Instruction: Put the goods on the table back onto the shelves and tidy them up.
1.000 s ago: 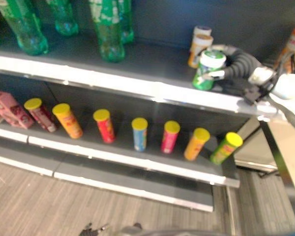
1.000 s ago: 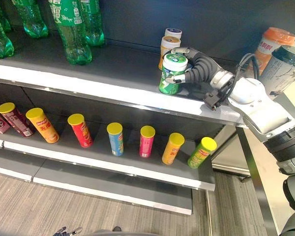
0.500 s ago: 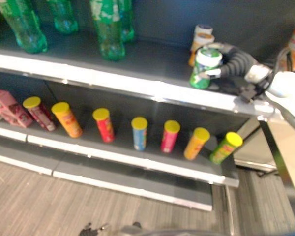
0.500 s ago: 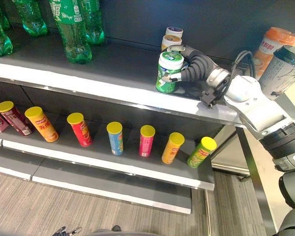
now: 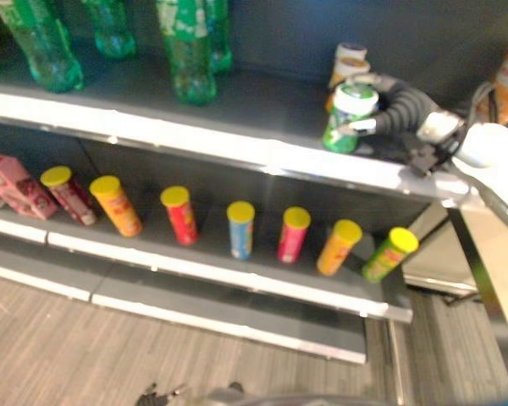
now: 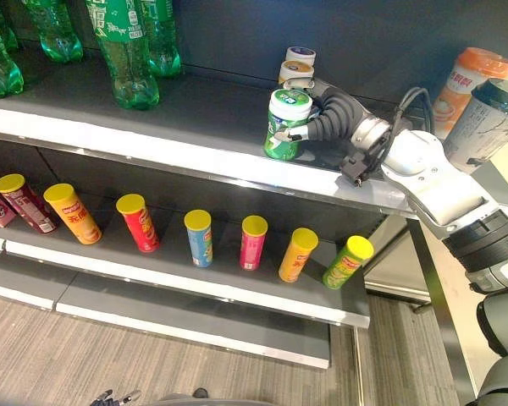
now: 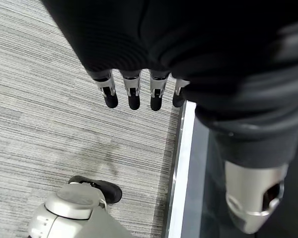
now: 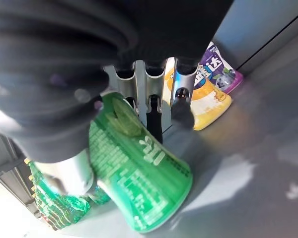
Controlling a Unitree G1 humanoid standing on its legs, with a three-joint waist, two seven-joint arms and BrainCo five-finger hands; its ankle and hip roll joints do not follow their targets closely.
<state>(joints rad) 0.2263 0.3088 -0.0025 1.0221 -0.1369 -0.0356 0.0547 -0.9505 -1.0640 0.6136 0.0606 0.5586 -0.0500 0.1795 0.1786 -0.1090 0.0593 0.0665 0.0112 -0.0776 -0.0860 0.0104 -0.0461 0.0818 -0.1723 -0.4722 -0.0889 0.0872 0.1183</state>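
On the lower shelf (image 6: pixel 237 283) we count seven yellow-lidded tube cans (image 6: pixel 199 238) in a row, plus one pink box (image 5: pixel 13 186) at the left end. On the upper shelf (image 6: pixel 195 110) we count several green bottles (image 6: pixel 123 51), one green canister (image 6: pixel 284 125), and two small cups (image 6: pixel 295 68) behind it.

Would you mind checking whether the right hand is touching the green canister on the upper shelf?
Touching. In the right eye view the right hand has its fingers curled round the green canister; the right wrist view shows the same grip.
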